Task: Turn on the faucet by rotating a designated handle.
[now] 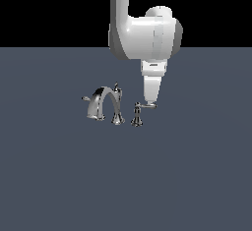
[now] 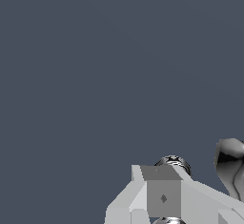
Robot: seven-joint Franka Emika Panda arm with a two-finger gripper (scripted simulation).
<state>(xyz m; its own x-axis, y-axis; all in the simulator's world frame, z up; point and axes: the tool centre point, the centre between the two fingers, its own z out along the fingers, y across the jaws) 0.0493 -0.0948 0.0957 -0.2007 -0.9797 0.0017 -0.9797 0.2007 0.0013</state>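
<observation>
The chrome faucet (image 1: 102, 103) stands on the grey floor with its arched spout, a pointed finial (image 1: 116, 85) and a short stubby lever (image 1: 86, 98) on the exterior view's left. The handle (image 1: 146, 106) is a slim lever on its own flared pedestal post (image 1: 136, 118), on the spout's right in the exterior view. My gripper (image 1: 150, 102) comes down from above, and its tip is at the lever's outer end. No gap shows between the fingers (image 2: 163, 197). In the wrist view the pedestal top (image 2: 172, 161) pokes out behind the fingers, and part of the spout (image 2: 231, 163) shows.
The white arm (image 1: 145, 33) hangs over the faucet's right side in the exterior view. Flat grey floor (image 1: 187, 176) lies all around.
</observation>
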